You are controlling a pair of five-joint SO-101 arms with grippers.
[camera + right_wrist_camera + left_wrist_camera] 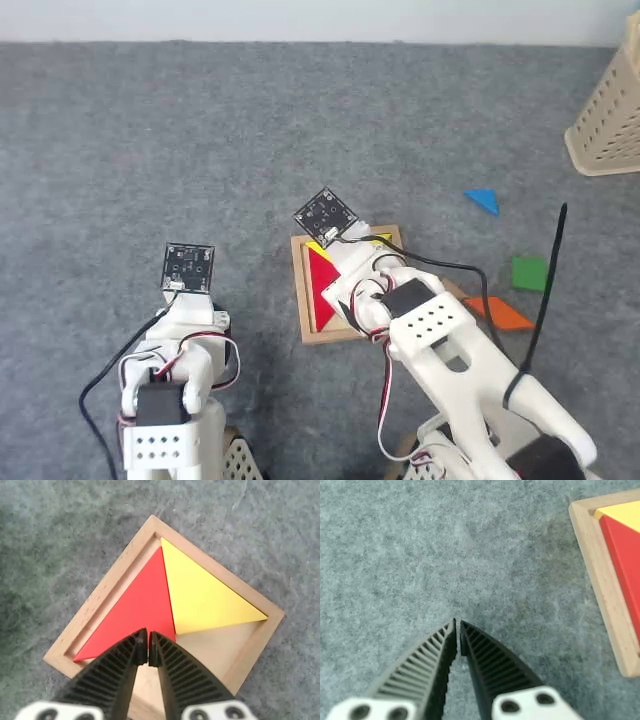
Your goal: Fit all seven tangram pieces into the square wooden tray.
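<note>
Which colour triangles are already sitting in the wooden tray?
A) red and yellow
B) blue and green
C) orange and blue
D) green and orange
A: the large red triangle and the large yellow triangle lie side by side inside the square wooden tray, while the small blue triangle, green square and orange piece are out on the grey carpet.

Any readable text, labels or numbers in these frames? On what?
No readable text.
The wooden tray, red triangle and yellow triangle are all plain.
Any markings on the two camera boards are too small to read.
</note>
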